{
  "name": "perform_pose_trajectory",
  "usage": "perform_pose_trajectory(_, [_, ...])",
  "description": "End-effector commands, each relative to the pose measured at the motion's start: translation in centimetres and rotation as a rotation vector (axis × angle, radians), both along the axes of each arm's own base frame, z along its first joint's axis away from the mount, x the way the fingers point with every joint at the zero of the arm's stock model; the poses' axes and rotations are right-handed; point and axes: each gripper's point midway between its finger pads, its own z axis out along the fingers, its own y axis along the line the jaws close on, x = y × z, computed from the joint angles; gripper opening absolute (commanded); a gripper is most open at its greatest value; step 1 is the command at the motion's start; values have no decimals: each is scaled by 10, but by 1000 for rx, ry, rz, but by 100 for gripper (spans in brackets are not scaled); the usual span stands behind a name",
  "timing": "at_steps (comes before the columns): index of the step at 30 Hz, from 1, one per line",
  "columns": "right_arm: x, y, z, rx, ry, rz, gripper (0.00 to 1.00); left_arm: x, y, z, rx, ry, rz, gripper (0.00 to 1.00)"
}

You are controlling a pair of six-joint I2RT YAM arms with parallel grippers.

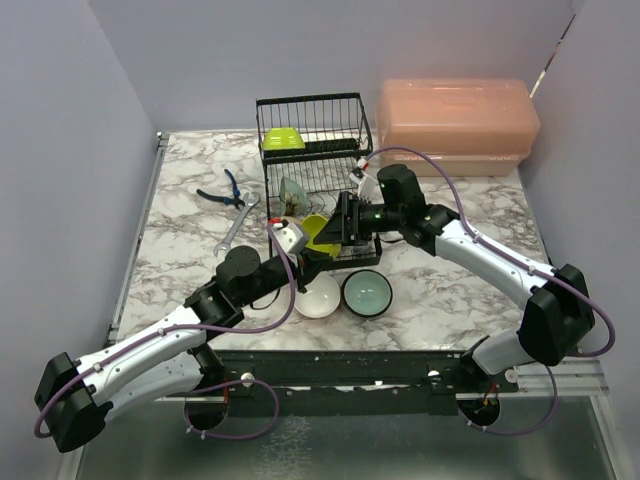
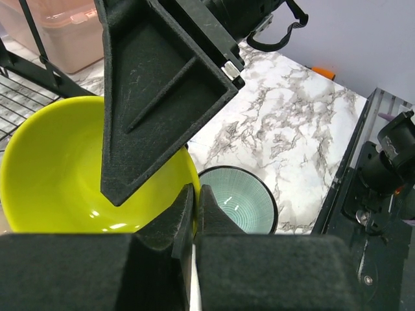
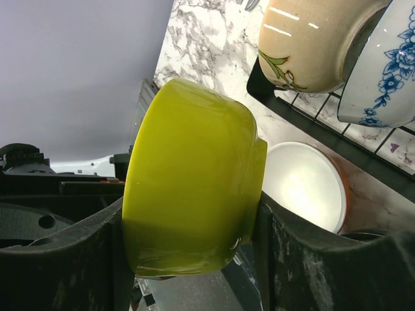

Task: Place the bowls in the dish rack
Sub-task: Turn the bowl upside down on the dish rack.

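Right fingers (image 3: 324,265) bracket the tilted yellow-green bowl (image 3: 188,181), either side.

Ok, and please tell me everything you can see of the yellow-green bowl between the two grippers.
The yellow-green bowl is small, round, glossy, plain and empty; it looks like glazed ceramic. It is tipped on its side above the table, just before the dish rack. The left gripper pinches its rim; the fingers of the right gripper lie against its base and rim.
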Motion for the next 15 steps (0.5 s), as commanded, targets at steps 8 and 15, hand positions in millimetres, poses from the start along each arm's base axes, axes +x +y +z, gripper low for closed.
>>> perform_pose_trajectory(8, [13,-18,-3,-99,-94,-73,0,4,4,22,-82,14,49,80])
perform_pose_trajectory(15, [27,-48,-8,-160,-142,-142,0,13,2,7,-29,123,99,99])
